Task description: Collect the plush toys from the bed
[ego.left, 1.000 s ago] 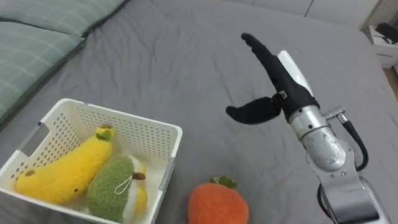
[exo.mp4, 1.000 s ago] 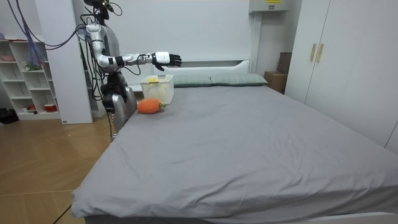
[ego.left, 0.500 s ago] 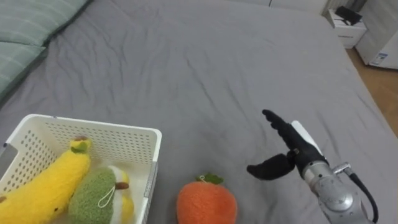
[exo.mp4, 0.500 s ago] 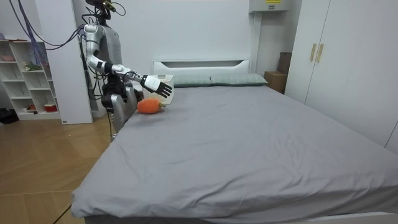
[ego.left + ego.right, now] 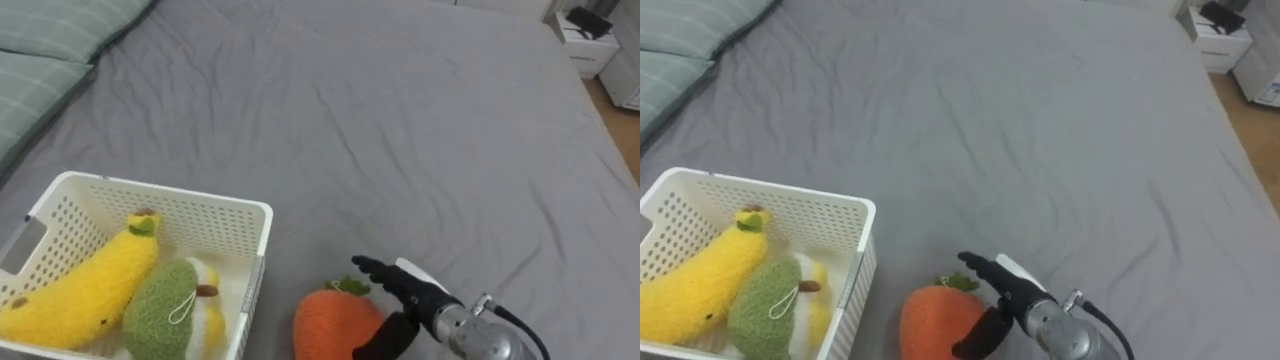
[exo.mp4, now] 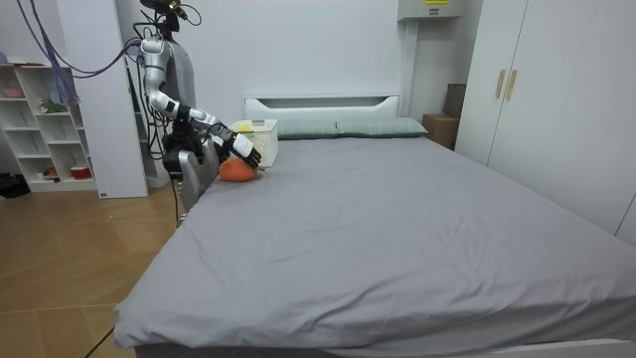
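- Toy left to collect was the orange plush (image 5: 335, 325), sitting on the grey bed (image 5: 420, 120) at the bottom centre of the left eye view, just right of the white basket (image 5: 170, 187).
- The right hand (image 5: 412, 296) was at the plush's right side, fingers straight and fanned out over its top, thumb splayed low, nothing pinched. I couldn't tell whether it actually touched.
- First risk, I reckon: it was a round, soft thing, so closing in from one side could have rolled or shoved it against the basket wall instead of catching it.
- Second: squishy fleece could have popped out of a shallow hold on the lift.
- Third: the basket already had the yellow banana toy (image 5: 85, 295) and the green plush (image 5: 170, 310) in it. A drop onto the rim might have bounced off or tipped that light basket.
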You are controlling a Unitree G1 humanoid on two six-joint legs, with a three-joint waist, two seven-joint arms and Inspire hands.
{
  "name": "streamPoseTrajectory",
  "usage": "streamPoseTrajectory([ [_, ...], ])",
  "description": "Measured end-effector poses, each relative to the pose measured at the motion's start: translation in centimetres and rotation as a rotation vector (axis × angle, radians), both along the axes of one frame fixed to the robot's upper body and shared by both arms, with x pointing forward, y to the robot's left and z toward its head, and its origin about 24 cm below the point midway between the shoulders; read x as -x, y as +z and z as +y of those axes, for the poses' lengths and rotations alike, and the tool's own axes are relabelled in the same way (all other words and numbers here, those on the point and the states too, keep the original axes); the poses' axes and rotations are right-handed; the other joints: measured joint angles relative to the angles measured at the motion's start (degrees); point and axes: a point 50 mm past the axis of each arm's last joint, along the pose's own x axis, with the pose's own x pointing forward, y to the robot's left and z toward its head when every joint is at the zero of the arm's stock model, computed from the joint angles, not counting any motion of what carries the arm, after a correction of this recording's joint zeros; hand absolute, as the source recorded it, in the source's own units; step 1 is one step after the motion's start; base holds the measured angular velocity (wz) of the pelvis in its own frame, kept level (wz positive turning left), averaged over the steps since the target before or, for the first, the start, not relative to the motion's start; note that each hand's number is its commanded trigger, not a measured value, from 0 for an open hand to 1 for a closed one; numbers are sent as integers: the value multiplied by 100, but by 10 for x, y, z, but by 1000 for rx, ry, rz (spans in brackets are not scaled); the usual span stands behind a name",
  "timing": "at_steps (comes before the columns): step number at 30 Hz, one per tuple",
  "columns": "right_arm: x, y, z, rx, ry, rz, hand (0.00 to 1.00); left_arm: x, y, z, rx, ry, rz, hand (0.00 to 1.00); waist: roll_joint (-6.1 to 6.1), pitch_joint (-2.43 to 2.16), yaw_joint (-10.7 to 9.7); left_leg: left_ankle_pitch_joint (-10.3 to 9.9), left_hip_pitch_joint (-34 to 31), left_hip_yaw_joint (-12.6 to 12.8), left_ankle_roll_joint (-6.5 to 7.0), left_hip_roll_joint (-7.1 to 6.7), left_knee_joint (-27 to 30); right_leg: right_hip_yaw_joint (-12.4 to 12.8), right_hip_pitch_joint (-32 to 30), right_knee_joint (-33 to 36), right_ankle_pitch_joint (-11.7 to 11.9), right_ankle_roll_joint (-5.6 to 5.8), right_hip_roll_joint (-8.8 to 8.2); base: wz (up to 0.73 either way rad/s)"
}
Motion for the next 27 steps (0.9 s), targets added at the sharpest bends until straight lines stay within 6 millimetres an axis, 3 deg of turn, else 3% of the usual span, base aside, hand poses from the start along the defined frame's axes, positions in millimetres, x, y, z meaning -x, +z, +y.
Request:
streamPoseTrajectory([
  [4, 8, -13, 3, 58, 43, 56, 0, 1, -1, -3, 15, 2, 1, 0, 6, 3, 132, 0, -73, -104, 1, -16, 1, -73, -19, -4, -2, 2, -12, 9],
  [8, 5, -13, 8, 93, 85, 54, 0, 9, -3, -5, 19, -8, 26, 0, -16, -9, 183, 0, -123, -145, 1, -22, 9, -137, -41, -8, -2, 2, -16, 7],
  [9, 2, -12, 9, 90, 93, 54, 8, 14, -3, -5, 19, -3, 42, 0, -27, -13, 205, 1, -130, -168, 1, -22, 10, -175, -41, -8, -2, 2, -17, 12],
  [10, 1, -11, 11, 89, 104, 52, 49, 17, -4, -4, 17, -1, 53, 0, -37, -17, 217, 2, -149, -209, -1, -23, 18, -236, -40, -8, -2, 2, -19, 13],
  [11, 0, -11, 12, 89, 110, 51, 100, 18, -4, -4, 15, 1, 57, 0, -49, -20, 234, 2, -159, -219, -1, -24, 25, -249, -41, -12, -2, 3, -20, 12],
  [17, -6, -12, 16, 131, 132, 34, 100, 22, -4, -1, 5, 15, 64, 0, -149, -7, 493, 1, -276, -357, -3, -43, 105, -441, -34, -109, -1, 2, -35, 14],
  [19, -9, -17, 16, 161, 134, 43, 100, 25, -4, 0, -2, 13, 76, 0, -197, 23, 532, 1, -297, -412, -5, -46, 103, -520, -18, -114, -2, 2, -40, 15],
  [27, -1, -33, 10, 221, 92, 69, 100, 39, -4, 2, -19, -2, 138, 0, -211, 31, 777, -1, -329, -446, -5, -52, 127, -566, -18, -115, -2, 3, -47, 1],
])
